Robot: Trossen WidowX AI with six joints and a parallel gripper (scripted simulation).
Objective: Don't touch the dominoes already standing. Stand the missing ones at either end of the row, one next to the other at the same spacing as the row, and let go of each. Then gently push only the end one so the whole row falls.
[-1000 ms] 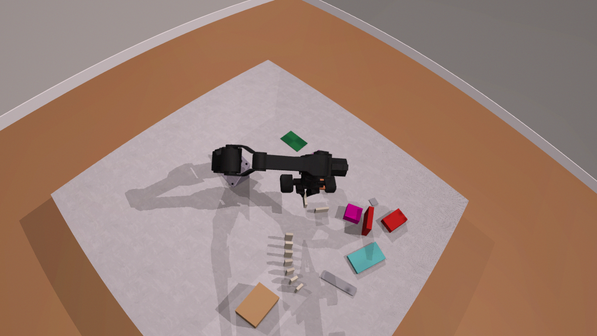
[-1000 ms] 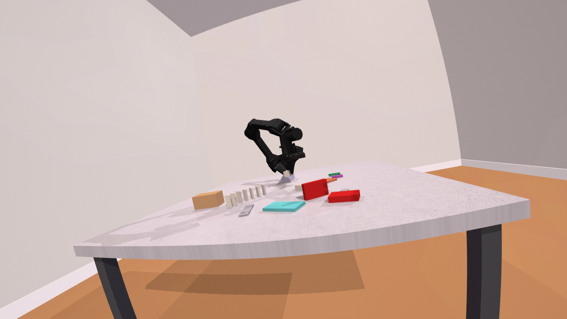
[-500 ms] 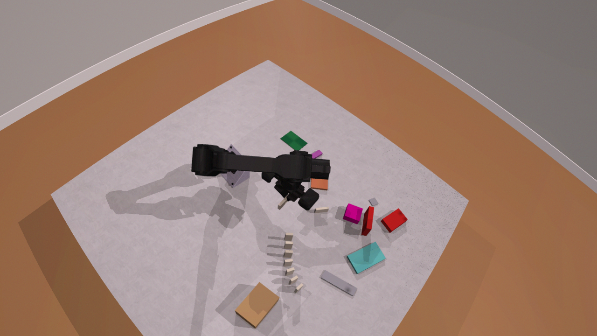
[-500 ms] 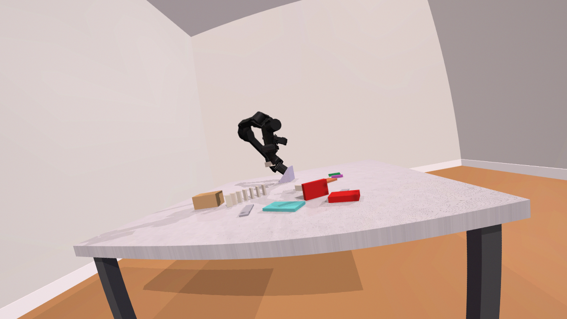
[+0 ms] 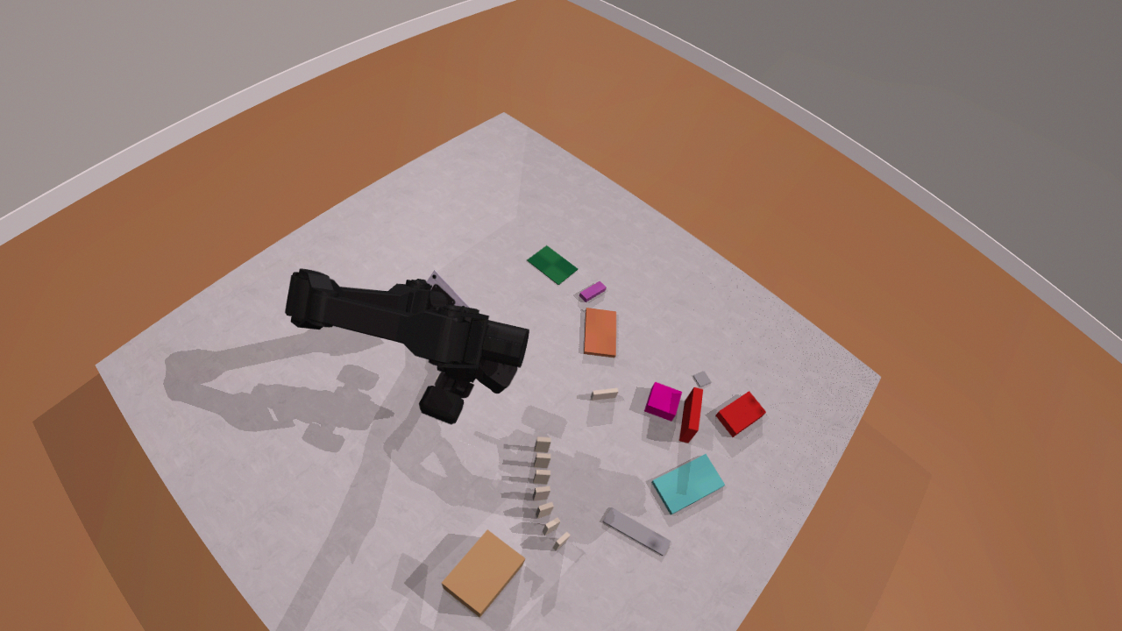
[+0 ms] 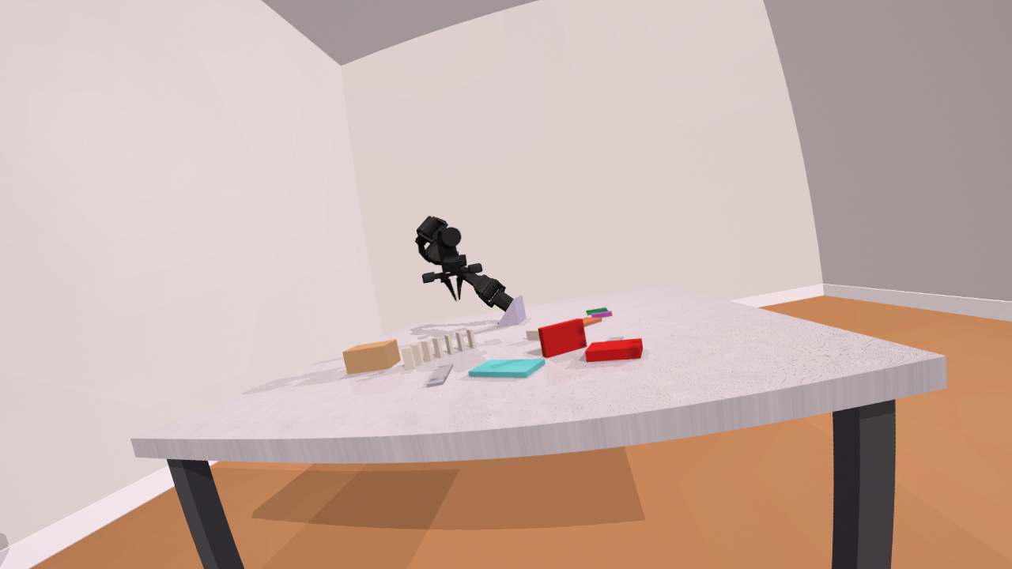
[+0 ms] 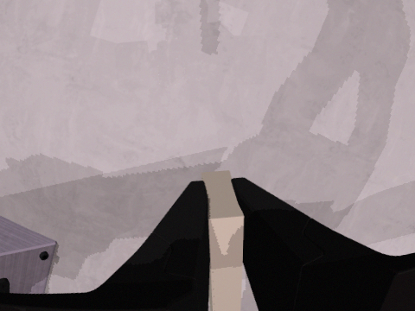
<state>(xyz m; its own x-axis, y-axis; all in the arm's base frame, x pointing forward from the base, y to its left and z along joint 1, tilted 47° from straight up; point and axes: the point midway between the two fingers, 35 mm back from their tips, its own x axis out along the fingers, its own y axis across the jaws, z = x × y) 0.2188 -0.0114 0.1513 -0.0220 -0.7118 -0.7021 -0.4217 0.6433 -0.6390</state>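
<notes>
Wrist view: the tool is nearly closed, its fingers pinching a cream domino by its sides. Held piece clear of the table; it touches nothing else visible.

Chief risk, as judged: the descent. The standing row lies below the tool, its near end closest; a finger or the held piece swinging too far over could knock it down early. A domino tilted in the grip may topple on release; uneven opening could drag it. At the row's far end, the tan block may crowd the tool. Loose domino lies below, beyond the row, apparently still needing placement.
</notes>
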